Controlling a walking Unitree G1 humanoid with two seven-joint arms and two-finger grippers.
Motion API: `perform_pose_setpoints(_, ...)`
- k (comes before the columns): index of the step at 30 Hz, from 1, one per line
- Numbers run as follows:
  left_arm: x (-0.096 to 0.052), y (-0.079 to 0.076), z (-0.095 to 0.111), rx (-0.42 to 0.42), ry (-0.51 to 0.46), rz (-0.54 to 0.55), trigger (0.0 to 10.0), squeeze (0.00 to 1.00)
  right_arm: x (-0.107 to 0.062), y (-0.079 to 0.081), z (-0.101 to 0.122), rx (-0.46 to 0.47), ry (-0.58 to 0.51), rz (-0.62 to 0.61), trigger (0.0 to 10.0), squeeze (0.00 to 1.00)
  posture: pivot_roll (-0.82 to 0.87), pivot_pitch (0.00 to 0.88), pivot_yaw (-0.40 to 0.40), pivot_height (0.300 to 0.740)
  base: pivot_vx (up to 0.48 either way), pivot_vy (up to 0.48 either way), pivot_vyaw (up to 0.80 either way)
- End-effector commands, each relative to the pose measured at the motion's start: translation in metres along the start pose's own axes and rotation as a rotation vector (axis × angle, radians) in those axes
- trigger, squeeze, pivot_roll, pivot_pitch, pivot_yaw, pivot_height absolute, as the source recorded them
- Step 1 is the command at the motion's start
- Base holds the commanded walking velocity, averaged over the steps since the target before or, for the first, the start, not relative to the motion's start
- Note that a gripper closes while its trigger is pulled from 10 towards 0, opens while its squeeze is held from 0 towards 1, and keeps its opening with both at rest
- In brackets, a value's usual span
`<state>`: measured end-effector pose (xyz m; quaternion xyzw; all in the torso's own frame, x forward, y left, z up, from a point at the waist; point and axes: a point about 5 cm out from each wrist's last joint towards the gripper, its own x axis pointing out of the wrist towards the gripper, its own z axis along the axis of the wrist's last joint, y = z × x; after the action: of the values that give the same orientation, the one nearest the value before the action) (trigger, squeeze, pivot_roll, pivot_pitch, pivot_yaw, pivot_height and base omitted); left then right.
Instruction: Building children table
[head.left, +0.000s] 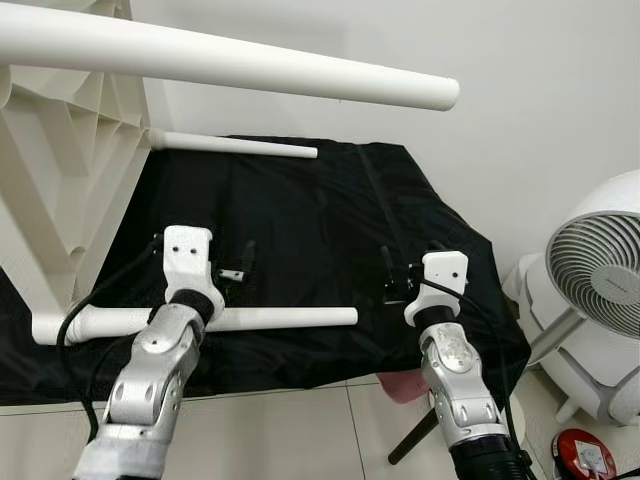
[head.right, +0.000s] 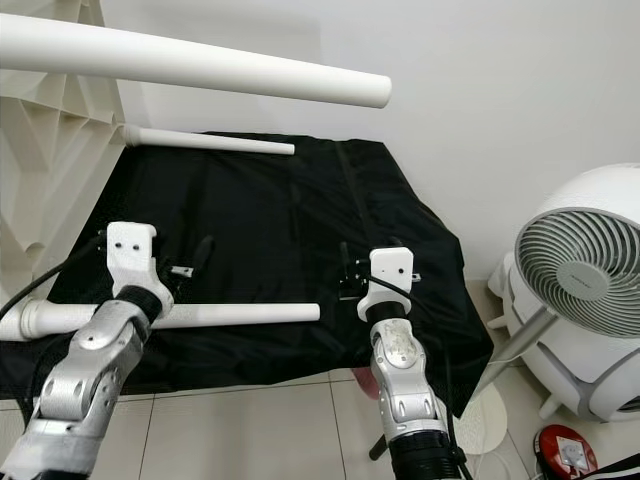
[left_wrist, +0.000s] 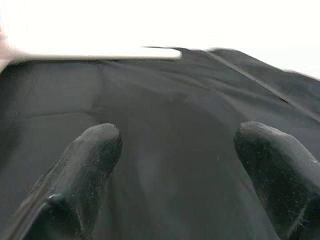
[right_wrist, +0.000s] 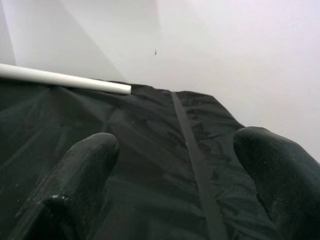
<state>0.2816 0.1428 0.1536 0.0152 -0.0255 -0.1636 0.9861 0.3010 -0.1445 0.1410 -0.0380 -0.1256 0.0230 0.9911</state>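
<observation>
Legs (head.left: 262, 318) – smooth white tubes, matte black cloth (head.left: 320, 230).

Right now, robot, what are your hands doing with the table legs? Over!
Left gripper open over black cloth, holding nothing. Right gripper open, empty too. Near table leg lies by left wrist, untouched. White fan stands right, off the cloth.

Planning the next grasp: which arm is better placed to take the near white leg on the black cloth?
Left. The left gripper hovers open just beyond the near leg; the right gripper sits past its free end.
</observation>
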Motion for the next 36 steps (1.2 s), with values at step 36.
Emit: perform_pose_setpoints(36,0.021,0.002,0.012,-0.019,-0.042,0.067,10.0,0.0,0.003,0.004,-0.003,0.015,0.003,0.045,10.0,0.0,0.04,0.0,-0.035,0.74,0.0,0.0,0.0)
